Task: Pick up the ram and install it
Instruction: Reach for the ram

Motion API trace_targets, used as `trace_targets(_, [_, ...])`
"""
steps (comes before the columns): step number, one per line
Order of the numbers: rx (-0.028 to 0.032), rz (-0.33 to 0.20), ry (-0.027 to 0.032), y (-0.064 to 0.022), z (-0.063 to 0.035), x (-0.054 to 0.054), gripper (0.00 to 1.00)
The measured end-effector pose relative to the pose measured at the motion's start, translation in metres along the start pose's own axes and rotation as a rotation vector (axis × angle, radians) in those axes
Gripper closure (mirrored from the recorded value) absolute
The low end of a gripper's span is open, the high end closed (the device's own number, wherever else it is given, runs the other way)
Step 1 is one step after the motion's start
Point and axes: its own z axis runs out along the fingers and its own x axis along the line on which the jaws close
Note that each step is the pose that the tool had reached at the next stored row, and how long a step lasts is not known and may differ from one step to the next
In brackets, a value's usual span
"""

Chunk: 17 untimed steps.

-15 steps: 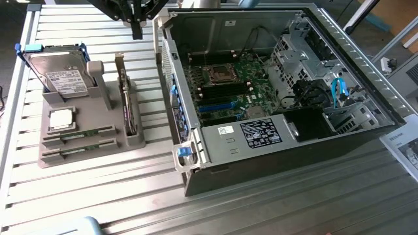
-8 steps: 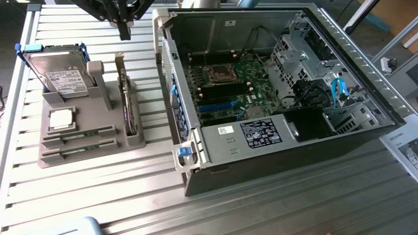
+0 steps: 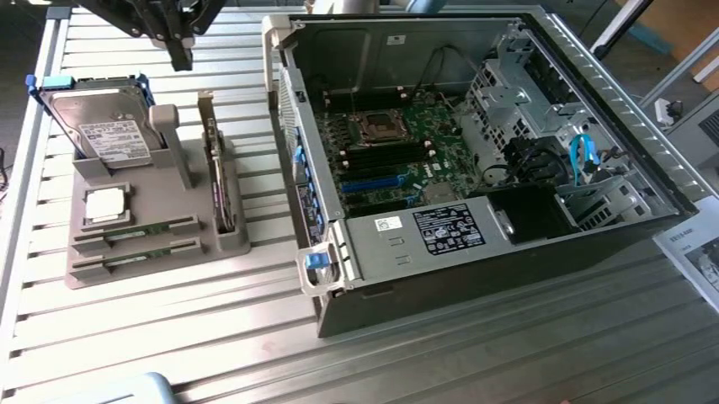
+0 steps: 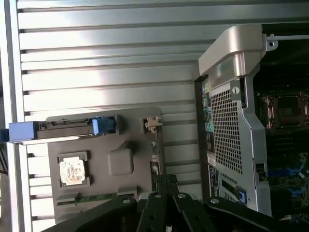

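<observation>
Exterior view: the gripper [image 3: 180, 61] hangs above the table [image 3: 472, 353], up behind the gray holder [image 3: 231, 237], touching nothing. The ram [image 3: 144, 231] stands on its long edge in a slot at the holder's front end, with a second stick [image 3: 135, 258] just beside it. A hard drive [image 3: 99, 128] and a card [image 3: 211, 160] stand upright in the same holder, and there's a cpu [image 3: 104, 204] near the ram. The open pc case [image 3: 450, 278] sits on the exterior view's right.

Wrist view: the gripper [image 4: 166, 181] is pinched closed, nothing between its fingers [image 4: 159, 195]. The ram [image 4: 96, 197] is down in its holder [image 4: 120, 162] slot, case [image 4: 231, 121] alongside.
</observation>
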Motion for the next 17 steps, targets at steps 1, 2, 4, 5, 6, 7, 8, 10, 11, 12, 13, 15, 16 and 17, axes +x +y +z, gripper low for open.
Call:
trace_targets(1, [-0.0001, 0.0, -0.0007, -0.0003, -0.0004, 0.004, 0.89])
trace_targets(2, [-0.0004, 0.0, -0.0017, -0.0006, -0.0006, 0.008, 0.89])
trace_targets(4, [-0.001, 0.0, -0.0057, -0.0018, -0.002, 0.024, 0.89])
trace_targets(5, [-0.0013, 0.0, -0.0078, -0.0024, -0.0026, 0.033, 0.89])
trace_targets(6, [-0.0013, 0.0, -0.0082, -0.0026, -0.0027, 0.034, 0.89])
trace_targets(7, [-0.0013, 0.0, -0.0081, -0.0026, -0.0028, 0.034, 0.89])
trace_targets(8, [-0.0013, -0.001, -0.0081, -0.0026, -0.0028, 0.034, 0.89])
trace_targets(10, [0.0, -0.001, -0.0082, -0.0026, -0.0028, 0.034, 0.89])
trace_targets(11, [0.0011, -0.001, -0.0083, -0.0027, -0.0028, 0.034, 0.89])
trace_targets(12, [0.002, -0.001, -0.0084, -0.004, -0.0029, 0.034, 0.89])
trace_targets(13, [0.0025, -0.001, -0.0084, -0.0049, -0.0029, 0.034, 0.89])
trace_targets(15, [0.0039, -0.001, -0.0085, -0.0095, -0.0031, 0.034, 0.89])
trace_targets(16, [0.0047, -0.001, -0.0087, -0.0118, -0.0032, 0.034, 0.89])
trace_targets(17, [0.0054, -0.001, -0.0086, -0.0142, -0.0033, 0.034, 0.89])
